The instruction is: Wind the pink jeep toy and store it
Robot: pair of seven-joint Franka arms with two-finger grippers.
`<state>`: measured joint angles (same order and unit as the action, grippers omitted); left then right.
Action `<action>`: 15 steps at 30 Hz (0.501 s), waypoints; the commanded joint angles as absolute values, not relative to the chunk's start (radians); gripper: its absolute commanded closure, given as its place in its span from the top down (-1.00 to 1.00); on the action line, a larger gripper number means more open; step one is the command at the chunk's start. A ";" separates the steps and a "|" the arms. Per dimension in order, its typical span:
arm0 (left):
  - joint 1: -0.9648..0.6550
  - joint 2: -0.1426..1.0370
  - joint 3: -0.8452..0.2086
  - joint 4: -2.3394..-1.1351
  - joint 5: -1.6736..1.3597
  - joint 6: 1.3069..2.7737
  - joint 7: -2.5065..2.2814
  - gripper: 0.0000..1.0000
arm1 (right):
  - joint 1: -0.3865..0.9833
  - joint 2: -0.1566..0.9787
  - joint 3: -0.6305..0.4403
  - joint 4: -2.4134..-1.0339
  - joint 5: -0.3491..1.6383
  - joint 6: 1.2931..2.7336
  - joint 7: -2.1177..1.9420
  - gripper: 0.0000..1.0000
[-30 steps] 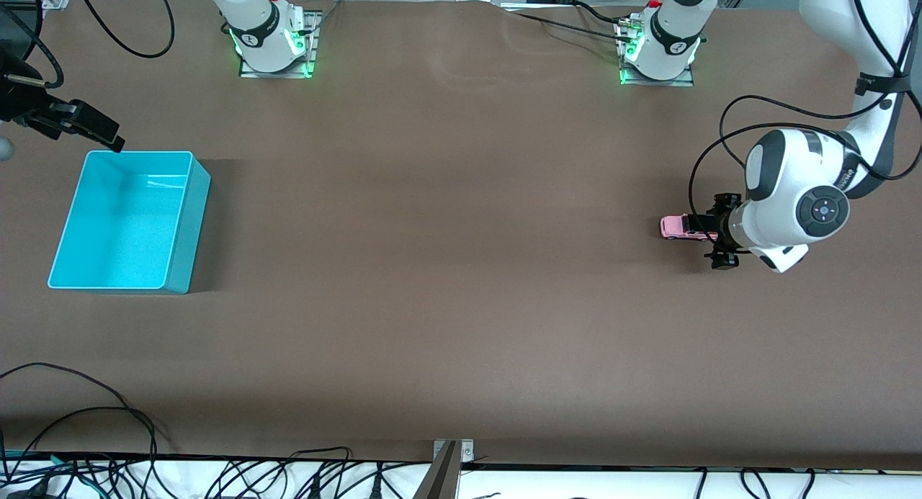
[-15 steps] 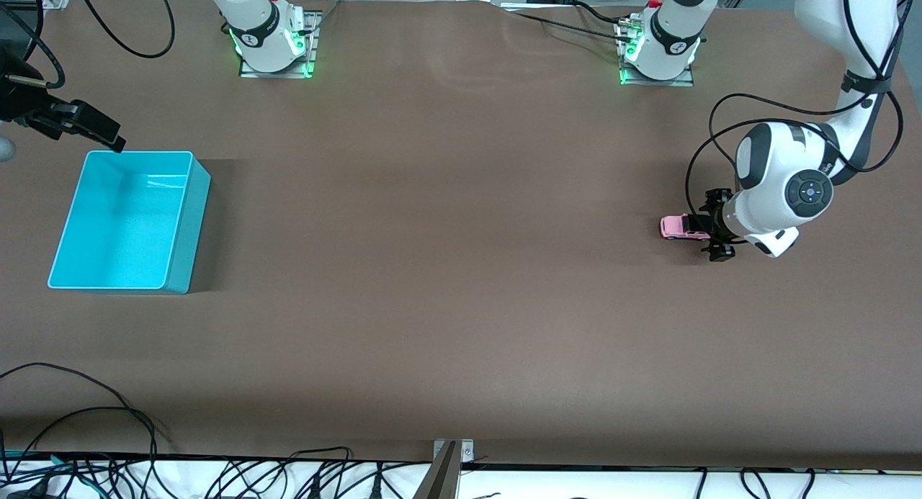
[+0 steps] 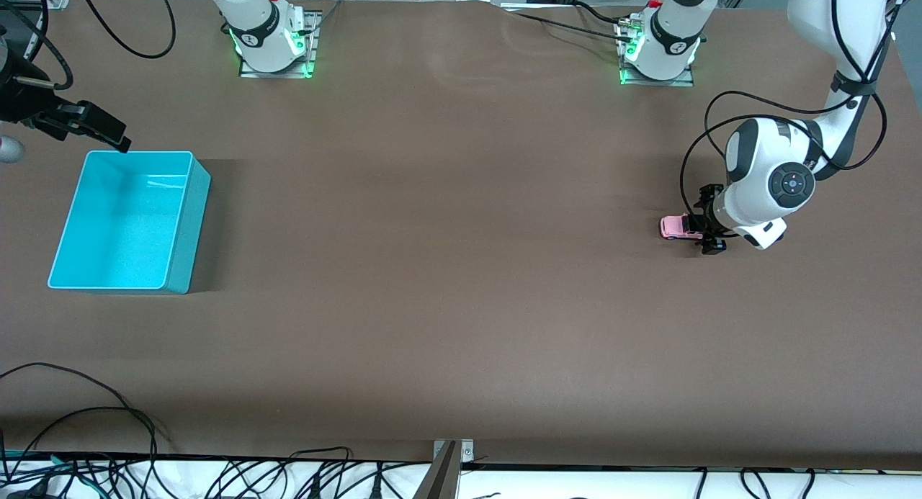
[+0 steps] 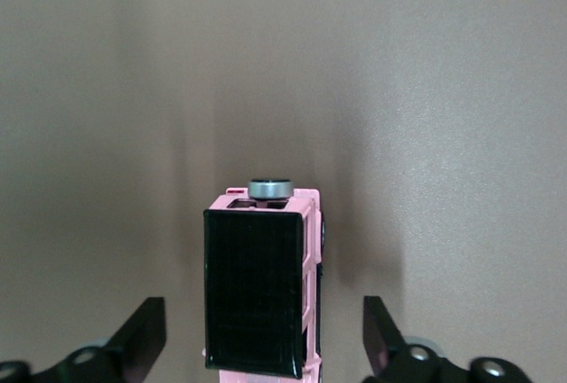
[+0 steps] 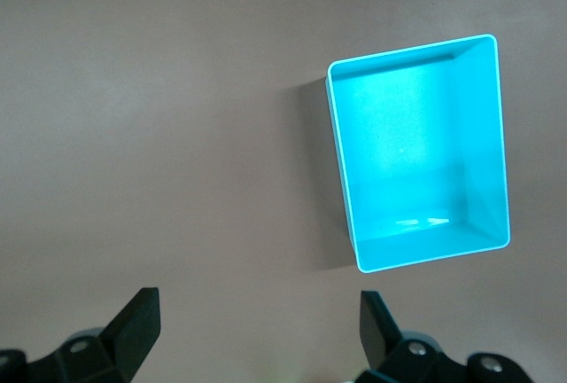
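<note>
Closing in: your left gripper [image 3: 704, 230] had dropped low around the pink jeep toy [image 3: 678, 227] at the left arm's end of the table, fingers [image 4: 146, 337] astride its rear, spread and not yet touching. Grasp looked imminent. Your right gripper [image 3: 101, 130], released, waited over the table beside the empty turquoise bin [image 3: 183, 225].

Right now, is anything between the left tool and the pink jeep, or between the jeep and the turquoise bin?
Nothing visible. The left tool straddles the pink jeep, jaws open either side. Only bare table separates it from the turquoise bin.
</note>
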<state>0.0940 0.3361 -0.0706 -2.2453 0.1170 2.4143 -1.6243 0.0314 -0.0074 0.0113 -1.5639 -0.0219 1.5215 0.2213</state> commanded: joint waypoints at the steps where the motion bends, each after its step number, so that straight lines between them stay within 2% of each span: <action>1: 0.104 0.307 -0.075 -2.293 0.156 2.453 -1.649 -0.01 | 0.031 -0.012 0.029 -1.568 -0.025 1.514 0.218 1.00; 6: 0.109 0.305 -0.075 -2.287 0.156 2.453 -1.700 -0.90 | 0.031 -0.014 0.031 -1.574 -0.025 1.516 0.218 1.00; 7: 0.109 0.302 -0.075 -2.284 0.156 2.453 -1.707 -1.00 | 0.031 -0.014 0.031 -1.574 -0.025 1.514 0.216 1.00; 15: 0.081 0.269 -0.103 -2.253 0.156 2.442 -1.794 -1.00 | 0.029 -0.014 0.046 -1.574 -0.025 1.514 0.219 1.00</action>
<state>0.0982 0.3179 -0.0742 -2.2599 0.1180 2.4501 -1.6890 0.0322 -0.0067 0.0310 -1.5700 -0.0219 1.5201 0.2214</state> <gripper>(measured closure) 0.498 0.000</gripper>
